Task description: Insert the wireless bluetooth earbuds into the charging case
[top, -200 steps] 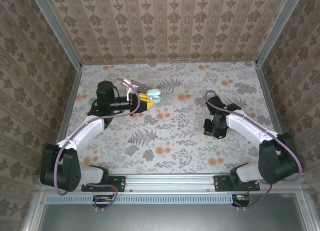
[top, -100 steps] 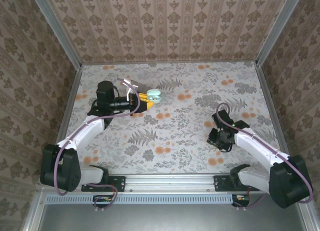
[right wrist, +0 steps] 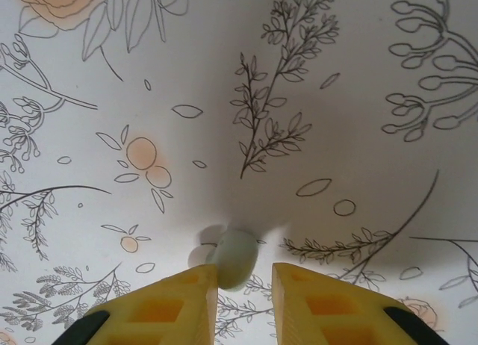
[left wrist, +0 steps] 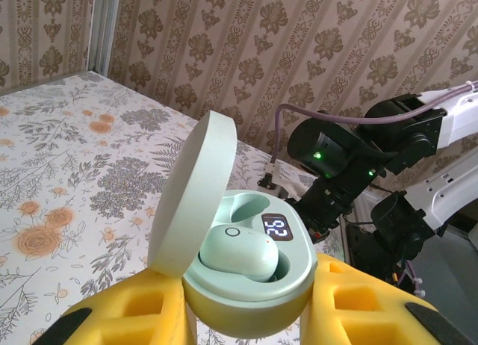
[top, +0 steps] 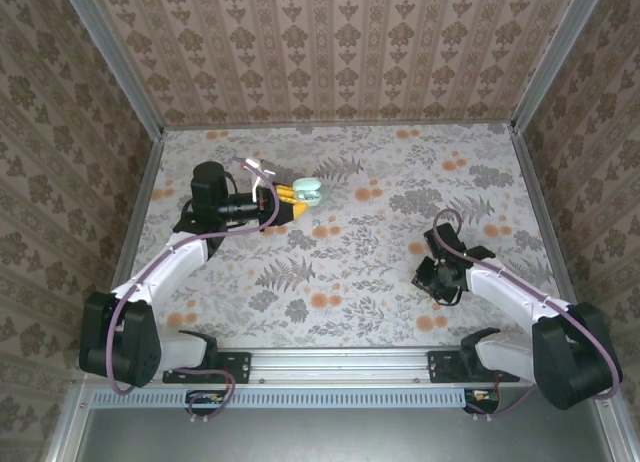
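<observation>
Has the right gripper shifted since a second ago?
Yes. The right gripper has drawn back toward the front rail at the table's near edge.

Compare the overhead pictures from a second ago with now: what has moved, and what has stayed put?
The right hand drew back toward the near edge of the table and now straddles an earbud. The left hand kept gripping the open charging case, unmoved.

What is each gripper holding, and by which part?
Left gripper: charging case, by its lower shell's sides. Right gripper: nothing; its fingers straddle an earbud.
</observation>
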